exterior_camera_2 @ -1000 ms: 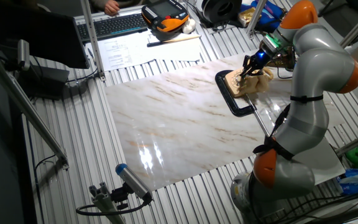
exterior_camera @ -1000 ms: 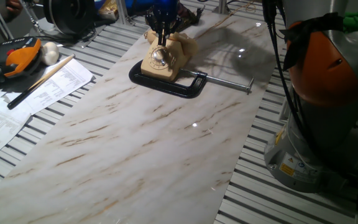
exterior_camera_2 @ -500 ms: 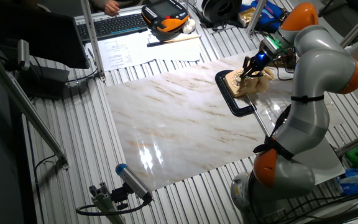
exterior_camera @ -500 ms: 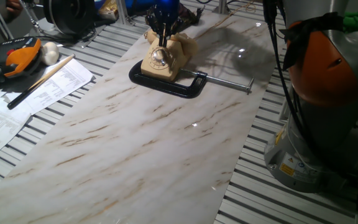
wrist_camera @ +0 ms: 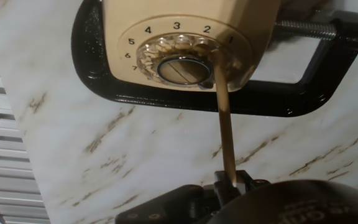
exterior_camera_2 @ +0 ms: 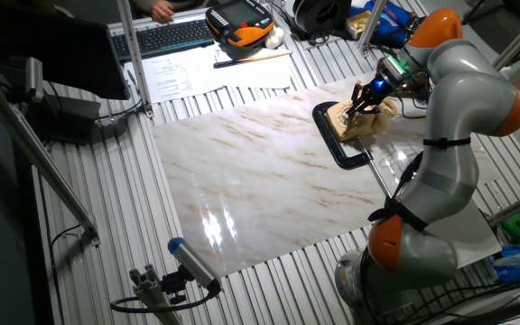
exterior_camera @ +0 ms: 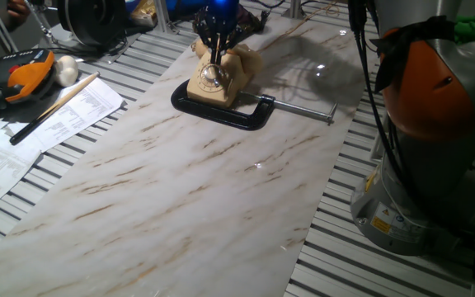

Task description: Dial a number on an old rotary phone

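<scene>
Clamped on a thin wooden stick (wrist_camera: 224, 124), the gripper (wrist_camera: 229, 180) sits directly before the cream-beige plastic rotary phone (wrist_camera: 185, 37), the stick's tip lodged in the silvery dial's (wrist_camera: 179, 62) right edge near digit 1.

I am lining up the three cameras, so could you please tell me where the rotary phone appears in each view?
One fixed view: the rotary phone sits top centre, under the pincer.
The other fixed view: upper right, beside the arm.
Hand view: top centre, dial facing the camera.
Shared landmark: the black C-clamp around the phone's base.
</scene>
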Robot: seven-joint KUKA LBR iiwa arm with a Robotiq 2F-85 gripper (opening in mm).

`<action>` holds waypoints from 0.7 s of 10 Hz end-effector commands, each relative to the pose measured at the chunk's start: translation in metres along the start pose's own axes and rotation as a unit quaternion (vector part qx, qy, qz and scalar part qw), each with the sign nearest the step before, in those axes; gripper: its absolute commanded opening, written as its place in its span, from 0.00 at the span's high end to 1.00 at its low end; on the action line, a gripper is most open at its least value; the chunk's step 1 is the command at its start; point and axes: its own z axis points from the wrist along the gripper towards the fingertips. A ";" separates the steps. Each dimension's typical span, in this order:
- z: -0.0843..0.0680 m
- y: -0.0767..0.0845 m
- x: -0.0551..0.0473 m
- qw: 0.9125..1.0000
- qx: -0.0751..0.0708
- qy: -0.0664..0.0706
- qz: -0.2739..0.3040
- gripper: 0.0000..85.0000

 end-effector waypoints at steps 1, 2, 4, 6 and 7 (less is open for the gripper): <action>0.001 0.000 0.000 1.000 0.000 0.006 -0.001 1.00; 0.003 0.000 0.000 1.000 0.000 0.008 -0.003 1.00; 0.007 -0.001 0.002 1.000 -0.006 0.007 -0.004 1.00; 0.008 -0.001 0.001 1.000 -0.007 0.009 -0.004 1.00; 0.009 -0.001 0.001 1.000 -0.008 0.009 -0.004 1.00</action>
